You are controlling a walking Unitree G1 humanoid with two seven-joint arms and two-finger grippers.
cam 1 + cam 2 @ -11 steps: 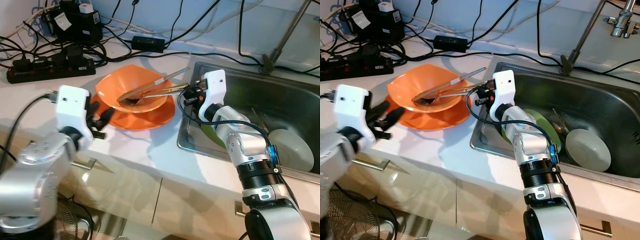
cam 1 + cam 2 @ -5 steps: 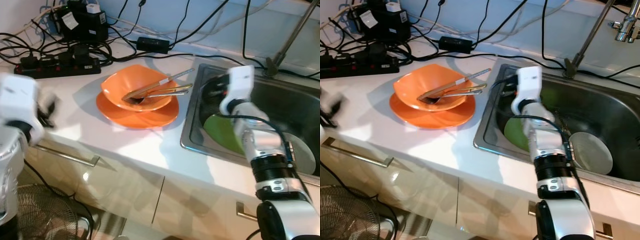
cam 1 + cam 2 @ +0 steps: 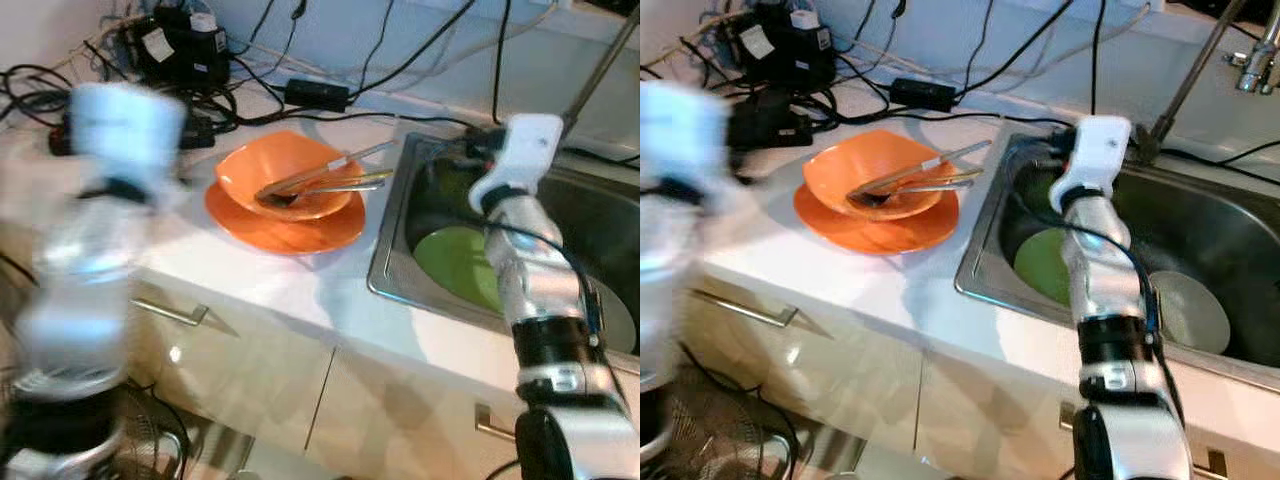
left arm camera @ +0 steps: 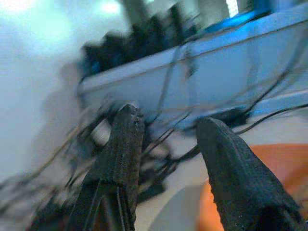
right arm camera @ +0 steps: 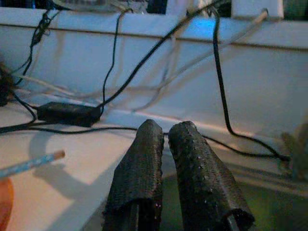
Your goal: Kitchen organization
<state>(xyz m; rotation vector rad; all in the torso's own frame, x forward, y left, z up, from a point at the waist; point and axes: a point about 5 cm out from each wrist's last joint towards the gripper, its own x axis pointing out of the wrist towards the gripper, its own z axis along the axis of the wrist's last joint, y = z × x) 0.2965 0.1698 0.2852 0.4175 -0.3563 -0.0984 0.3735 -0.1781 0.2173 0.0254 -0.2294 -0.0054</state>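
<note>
Nearest me, the left arm [image 3: 95, 250] is a motion-blurred mass above the front edge of the tabletop [image 3: 290, 285]; its left tool [image 4: 168, 159] reads open in the wrist view, fingers well apart, empty. I judge the step in hand to be clearing dishes. Beyond it, the orange bowl [image 3: 285, 180] sits nested on the orange plate [image 3: 290, 225], with utensils [image 3: 320, 180] lying across the bowl, handles pointing toward the sink [image 3: 1230, 240]. To grip well, I would let the blur settle first, then approach the bowl rim from the open front side. The right tool [image 5: 171, 144] hangs over the sink's far-left corner, fingers closed together on nothing. In the basin lie a green plate [image 3: 455, 265] and a pale plate [image 3: 1190, 310]. Farthest back, cables and a power strip [image 3: 770, 115] crowd the wall side; free room lies along the front edge
</note>
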